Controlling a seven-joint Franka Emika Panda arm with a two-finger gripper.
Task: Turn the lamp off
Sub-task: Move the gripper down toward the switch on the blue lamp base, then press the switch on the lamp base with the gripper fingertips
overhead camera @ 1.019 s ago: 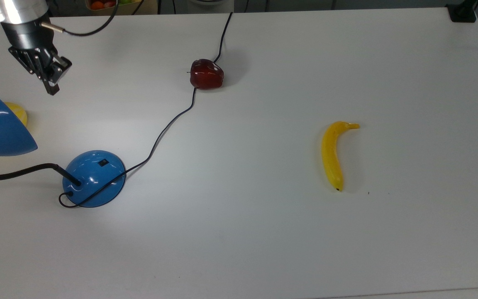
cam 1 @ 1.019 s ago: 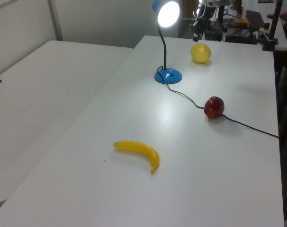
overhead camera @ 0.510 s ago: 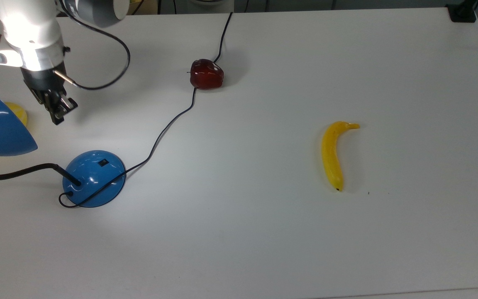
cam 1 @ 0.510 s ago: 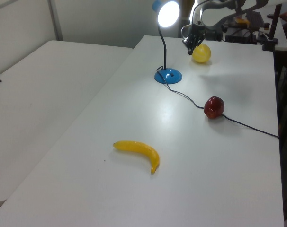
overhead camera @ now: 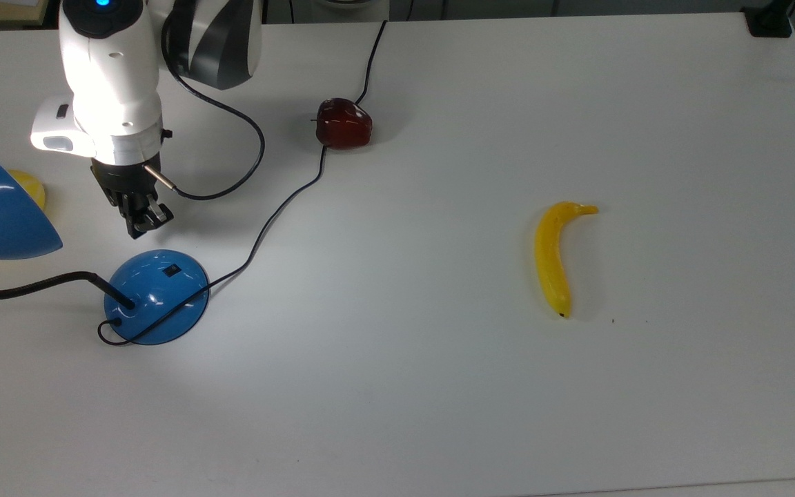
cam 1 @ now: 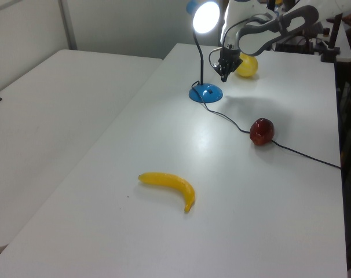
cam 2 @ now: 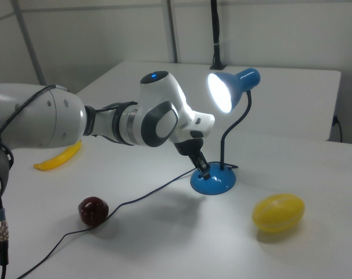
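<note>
My hand [overhead camera: 143,222] hangs just above the lamp [overhead camera: 156,295], at about 12 o'clock of its domed blue base in the top view, fingers pressed together, holding nothing. The lamp is lit: its blue cone shade glows white in the right view, on a black bent neck, with a small black switch on the base. Its cord [overhead camera: 280,207] runs past a red apple [overhead camera: 344,123]. A lemon [cam 2: 278,213] lies near the base. Farther off on the white surface [overhead camera: 439,386] lies a banana [overhead camera: 553,257]. A second white table [cam 1: 42,116] stands beside it.
</note>
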